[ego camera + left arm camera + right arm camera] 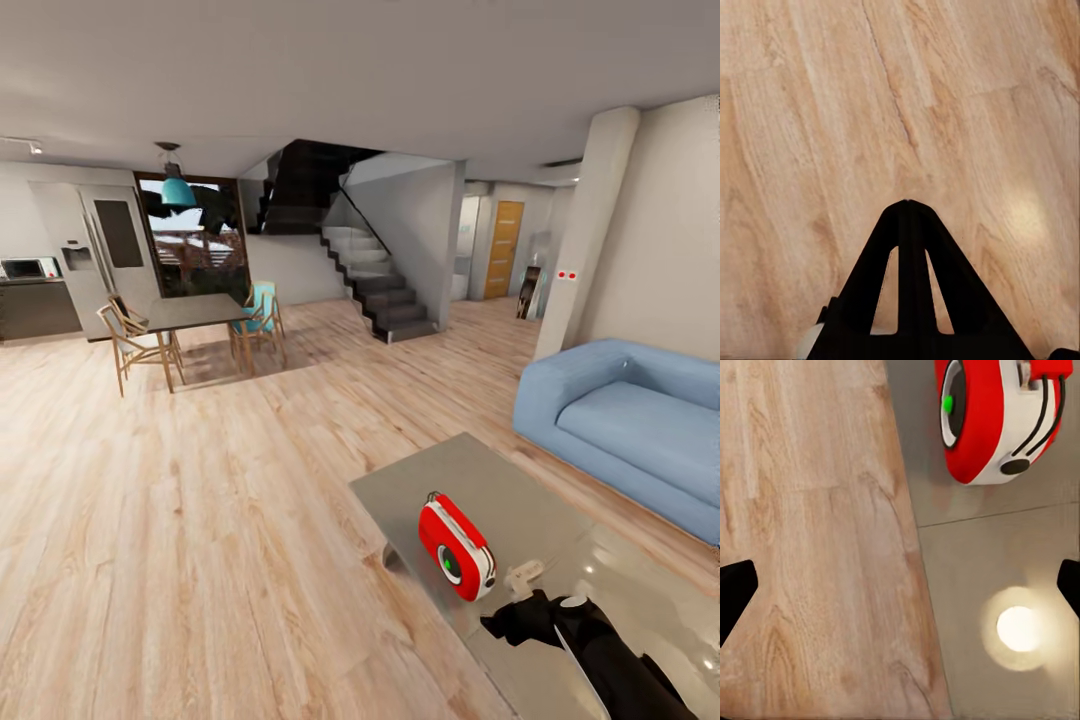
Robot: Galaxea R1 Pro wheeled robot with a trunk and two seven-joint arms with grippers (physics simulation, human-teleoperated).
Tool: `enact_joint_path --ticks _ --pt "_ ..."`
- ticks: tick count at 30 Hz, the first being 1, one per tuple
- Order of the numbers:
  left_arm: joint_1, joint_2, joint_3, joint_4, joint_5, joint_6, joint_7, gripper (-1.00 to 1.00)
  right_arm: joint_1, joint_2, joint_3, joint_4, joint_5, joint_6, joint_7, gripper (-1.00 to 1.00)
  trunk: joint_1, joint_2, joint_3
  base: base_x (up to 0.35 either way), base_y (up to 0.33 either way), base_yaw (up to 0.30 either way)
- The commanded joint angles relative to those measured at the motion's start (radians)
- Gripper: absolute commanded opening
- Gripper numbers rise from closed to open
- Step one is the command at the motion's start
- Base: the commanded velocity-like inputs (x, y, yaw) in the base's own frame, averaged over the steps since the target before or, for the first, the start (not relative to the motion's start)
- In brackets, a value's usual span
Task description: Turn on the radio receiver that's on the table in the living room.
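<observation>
The radio stands upright on the grey table, at about five o'clock in the head view, close to the table's near-left edge, its dial face turned toward the floor side. The right gripper hovers just beside the radio, at its four o'clock and apart from it. In the right wrist view its two fingers sit at opposite edges of the frame, so it is spread wide; the radio lies ahead of it and off to one side, not between the fingers. The left gripper points down at the wood floor with its fingertips pressed together, holding nothing. The step in hand looks like the final approach to the switch. To do it well, I judge the right arm should first swing toward the dial face, then press with one fingertip, gently and squarely; the radio looks light and stands near the edge, so a sideways shove could tip it or slide it off. A green spot shows on the dial; whether it is the button I cannot tell. No brand, label or writing is legible anywhere.
</observation>
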Motion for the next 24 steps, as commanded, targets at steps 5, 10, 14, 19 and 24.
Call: enact_joint_path --ticks 5,10,14,19,24 --pt "0.0 0.0 0.0 0.001 0.0 0.0 0.0 -1.0 0.0 0.002 0.002 0.008 0.0 0.0 -0.013 1.0 -0.019 0.035 0.016 -0.264 0.197 0.0" --pt "0.0 0.0 0.0 0.001 0.0 0.0 -0.001 -1.0 0.0 0.016 0.006 0.043 0.0 -0.018 -0.018 1.0 -0.038 0.07 0.031 -0.261 0.201 0.0" --pt "0.0 0.0 0.0 0.004 0.0 0.001 -0.001 -1.0 0.0 0.049 0.008 0.12 0.015 -0.085 -0.025 1.0 -0.054 0.098 0.044 -0.242 0.202 0.0" --pt "0.0 0.014 -0.001 0.057 -0.001 -0.004 0.0 -1.0 0.0 0.087 0.008 0.331 0.027 -0.27 -0.077 1.0 -0.061 0.112 0.05 -0.082 0.092 0.0" --pt "0.0 0.075 -0.001 0.213 -0.001 -0.056 0.001 -1.0 0.0 0.105 0.008 0.589 0.031 -0.453 -0.151 1.0 -0.061 0.112 0.05 -0.009 0.01 0.0"
